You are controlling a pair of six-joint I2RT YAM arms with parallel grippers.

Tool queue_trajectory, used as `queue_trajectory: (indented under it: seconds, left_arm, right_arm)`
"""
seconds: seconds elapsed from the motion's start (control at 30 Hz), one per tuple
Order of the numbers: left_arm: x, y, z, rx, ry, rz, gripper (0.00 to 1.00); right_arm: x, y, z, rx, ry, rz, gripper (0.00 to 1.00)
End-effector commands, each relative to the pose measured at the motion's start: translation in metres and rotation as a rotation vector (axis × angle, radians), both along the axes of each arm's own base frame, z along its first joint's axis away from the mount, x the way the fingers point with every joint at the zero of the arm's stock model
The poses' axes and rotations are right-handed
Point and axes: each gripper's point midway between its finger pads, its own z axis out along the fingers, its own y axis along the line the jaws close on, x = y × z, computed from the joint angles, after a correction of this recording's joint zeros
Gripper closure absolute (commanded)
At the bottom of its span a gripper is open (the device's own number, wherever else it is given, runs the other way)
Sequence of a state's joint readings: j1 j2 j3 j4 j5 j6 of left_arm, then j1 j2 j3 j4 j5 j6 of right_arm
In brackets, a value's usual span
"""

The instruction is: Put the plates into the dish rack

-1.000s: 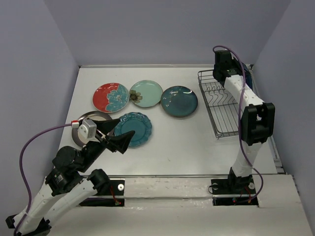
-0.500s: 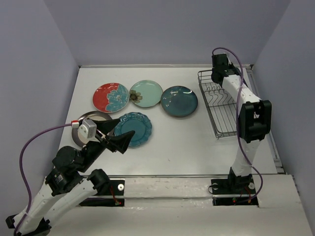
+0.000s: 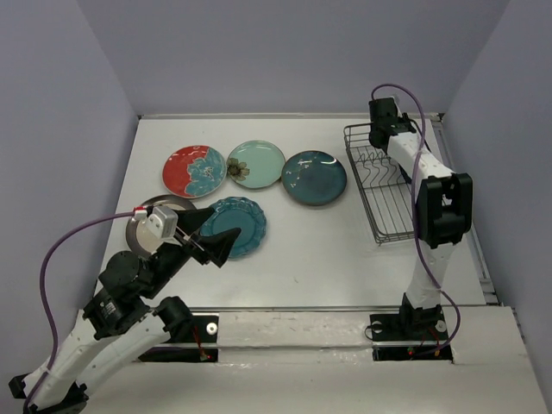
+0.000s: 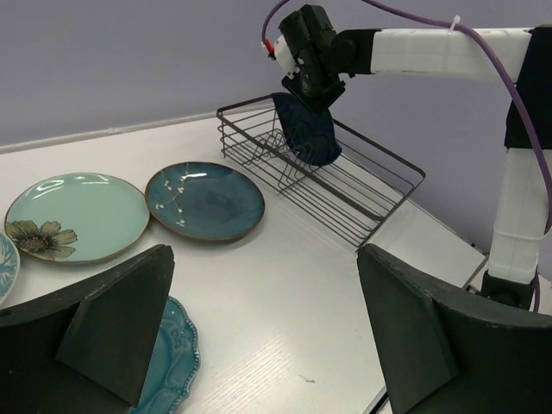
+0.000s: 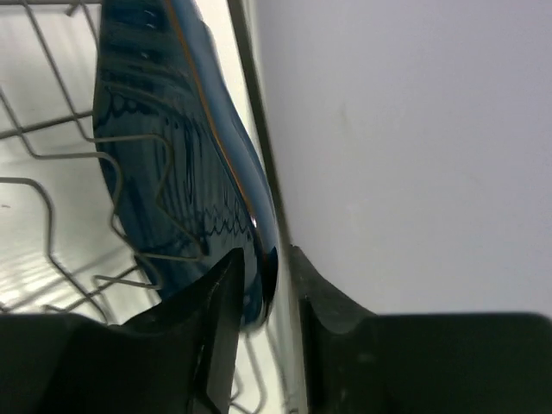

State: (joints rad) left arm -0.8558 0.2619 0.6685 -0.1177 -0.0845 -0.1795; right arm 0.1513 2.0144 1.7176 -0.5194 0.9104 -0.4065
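The navy plate (image 5: 172,155) stands on edge among the tines at the far end of the dish rack (image 3: 390,211), leaning towards the rack's side wire. My right gripper (image 5: 264,253) is open, its fingers parted on either side of the plate's rim. On the table lie the red-and-blue floral plate (image 3: 194,171), the mint plate (image 3: 255,164), the dark teal plate (image 3: 314,178) and the scalloped teal plate (image 3: 240,226). The grey-brown plate (image 3: 145,217) is partly hidden under my left wrist. My left gripper (image 3: 210,233) hovers wide open and empty over the scalloped plate.
The dish rack (image 4: 362,194) stands along the table's right side, close to the right wall. The purple walls enclose the table at the back and both sides. My right arm (image 3: 435,207) reaches over the rack.
My right gripper's jaws have parted from the navy plate's rim after shifting slightly left over the rack. The left gripper has barely moved.
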Motion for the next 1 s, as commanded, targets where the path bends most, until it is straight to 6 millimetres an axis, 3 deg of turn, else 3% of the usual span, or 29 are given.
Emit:
queue_trajectory:
  seconds: [0.0, 0.1, 0.27, 0.3, 0.37, 0.4, 0.43, 0.47, 0.5, 0.53, 0.57, 0.6, 0.63, 0.67, 0.7, 0.73, 0.83, 0.87, 0.93, 0.97]
  left_arm:
    - [0.004, 0.001, 0.017, -0.016, -0.032, 0.019, 0.01]
    - [0.008, 0.000, 0.014, -0.005, -0.021, 0.028, 0.01]
    - [0.016, 0.001, 0.008, 0.012, -0.001, 0.063, 0.01]
    - [0.019, 0.000, 0.005, 0.023, 0.010, 0.072, 0.01]
    - [0.023, -0.001, 0.000, 0.037, 0.024, 0.082, 0.01]
    - [0.026, 0.000, -0.001, 0.042, 0.030, 0.095, 0.01]
    - [0.028, 0.001, -0.002, 0.044, 0.035, 0.105, 0.01]
    - [0.029, 0.001, -0.003, 0.045, 0.039, 0.114, 0.01]
    - [0.033, 0.005, -0.004, 0.047, 0.044, 0.140, 0.01]
    - [0.036, 0.007, -0.004, 0.043, 0.049, 0.158, 0.01]
    - [0.038, 0.011, -0.004, 0.041, 0.050, 0.179, 0.01]
    - [0.041, 0.014, -0.005, 0.037, 0.058, 0.202, 0.01]
    - [0.048, 0.025, -0.006, 0.025, 0.069, 0.271, 0.01]
    - [0.052, 0.032, -0.006, 0.018, 0.078, 0.313, 0.01]
    - [0.054, 0.038, -0.006, 0.002, 0.087, 0.345, 0.01]
    - [0.059, 0.049, -0.006, -0.010, 0.092, 0.408, 0.01]
    - [0.064, 0.065, -0.006, -0.043, 0.096, 0.489, 0.01]
    - [0.064, 0.067, -0.006, -0.045, 0.095, 0.497, 0.01]
    - [0.066, 0.069, -0.005, -0.041, 0.087, 0.504, 0.01]
    - [0.068, 0.067, -0.007, -0.032, 0.090, 0.500, 0.01]
  right_arm:
    - [0.007, 0.012, 0.042, 0.095, -0.182, -0.002, 0.32]
    - [0.005, 0.010, 0.061, 0.135, -0.243, -0.019, 0.14]
    - [-0.001, 0.027, 0.087, 0.304, -0.329, 0.000, 0.11]
    - [-0.007, 0.032, 0.106, 0.352, -0.380, 0.022, 0.12]
    - [-0.011, 0.064, 0.110, 0.510, -0.412, 0.106, 0.13]
    - [-0.022, 0.080, 0.128, 0.574, -0.450, 0.164, 0.14]
    - [-0.028, 0.118, 0.116, 0.678, -0.432, 0.229, 0.15]
    - [-0.036, 0.140, 0.114, 0.734, -0.430, 0.271, 0.17]
    - [-0.044, 0.167, 0.132, 0.813, -0.491, 0.355, 0.23]
    - [-0.058, 0.199, 0.100, 0.905, -0.423, 0.386, 0.26]
    - [-0.063, 0.224, 0.118, 0.963, -0.477, 0.434, 0.28]
    - [-0.078, 0.250, 0.084, 1.022, -0.403, 0.457, 0.29]
    - [-0.098, 0.292, 0.076, 1.099, -0.367, 0.525, 0.36]
    - [-0.104, 0.319, 0.083, 1.237, -0.424, 0.533, 0.40]
    - [-0.122, 0.338, 0.048, 1.298, -0.354, 0.526, 0.43]
    - [-0.136, 0.370, 0.052, 1.394, -0.375, 0.576, 0.44]
    - [-0.168, 0.416, 0.021, 1.580, -0.336, 0.495, 0.35]
    - [-0.174, 0.427, 0.005, 1.593, -0.308, 0.479, 0.29]
    - [-0.191, 0.449, -0.014, 1.659, -0.286, 0.430, 0.25]
    - [-0.194, 0.457, -0.034, 1.669, -0.253, 0.407, 0.25]
